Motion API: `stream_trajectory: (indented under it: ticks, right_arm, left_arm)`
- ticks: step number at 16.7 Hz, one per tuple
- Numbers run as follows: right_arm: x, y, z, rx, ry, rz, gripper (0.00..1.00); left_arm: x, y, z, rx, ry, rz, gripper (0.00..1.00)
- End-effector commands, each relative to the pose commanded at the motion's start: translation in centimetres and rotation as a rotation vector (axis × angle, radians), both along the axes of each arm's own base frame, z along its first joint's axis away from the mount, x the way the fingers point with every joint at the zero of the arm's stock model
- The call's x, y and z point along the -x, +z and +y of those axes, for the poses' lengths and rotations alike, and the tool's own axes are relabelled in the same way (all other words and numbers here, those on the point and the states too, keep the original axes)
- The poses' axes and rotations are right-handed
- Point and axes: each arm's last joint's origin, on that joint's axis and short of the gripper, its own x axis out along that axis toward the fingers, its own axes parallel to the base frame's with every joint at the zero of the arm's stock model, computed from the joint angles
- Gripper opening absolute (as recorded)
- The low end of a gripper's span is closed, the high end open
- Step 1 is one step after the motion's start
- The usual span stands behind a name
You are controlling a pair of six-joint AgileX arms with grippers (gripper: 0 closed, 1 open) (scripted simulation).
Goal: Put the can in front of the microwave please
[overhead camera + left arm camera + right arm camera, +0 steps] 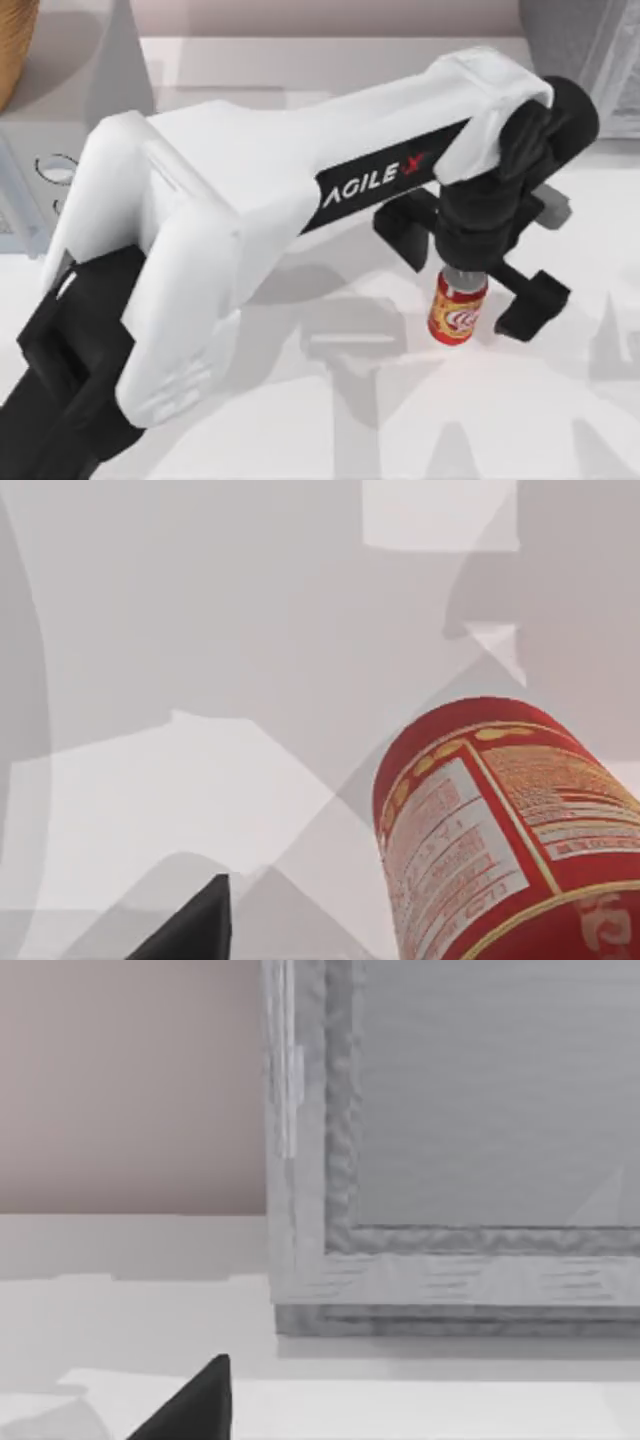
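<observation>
White tabletop taken up largely by the left AgileX arm, white-shelled with black joints, stretched from the near left corner across toward the right side. Idle right arm out of the top view, wrist camera facing the darker speckled grey box.

Step in hand, by judgement: the grasp, with transport not yet begun. Left end effector hanging straight over the small red drink can with gold-yellow bands and a white logo, black fingers spread wide on either side, holding nothing, clear gaps to the can. Can upright on the tabletop, right of centre and well apart from the large light grey microwave with the round dial at the far left edge.

Next move, probably: lower a little if needed, close squarely on the can's body, lift clear, then carry leftward and set down just ahead of the dial panel. Care needed for a centred grip, since a thin upright can tips easily under a one-sided push.

Hard to make out: most of the microwave's front covered by the arm's shell, one dial ring showing. Can's silver top masked by the wrist from above. In the left wrist view, can cut off at the frame edge, one dark fingertip in sight. Tan curved object at the far left corner cropped, identity unclear.
</observation>
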Motion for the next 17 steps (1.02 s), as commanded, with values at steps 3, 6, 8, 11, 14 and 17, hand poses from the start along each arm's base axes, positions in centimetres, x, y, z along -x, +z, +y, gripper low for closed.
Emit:
stream_trajectory:
  ticks: [3, 6, 8, 11, 14, 17]
  right_arm:
    - [0.0, 0.0, 0.0, 0.0, 0.0, 0.0, 1.0]
    - [0.0, 0.0, 0.0, 0.0, 0.0, 0.0, 1.0]
    - [0.0, 0.0, 0.0, 0.0, 0.0, 0.0, 1.0]
    - [0.0, 0.0, 0.0, 0.0, 0.0, 0.0, 1.0]
    - [0.0, 0.0, 0.0, 0.0, 0.0, 0.0, 1.0]
    - [0.0, 0.0, 0.0, 0.0, 0.0, 0.0, 1.0]
  left_arm:
    - [0.0, -0.12, 0.0, 0.0, 0.0, 0.0, 1.0]
    - [0.0, -0.12, 0.0, 0.0, 0.0, 0.0, 0.85]
    - [0.0, -0.12, 0.0, 0.0, 0.0, 0.0, 0.7]
    - [0.0, -0.12, 0.0, 0.0, 0.0, 0.0, 0.47]
    - [0.0, -0.12, 0.0, 0.0, 0.0, 0.0, 0.25]
    - [0.0, -0.12, 0.0, 0.0, 0.0, 0.0, 0.02]
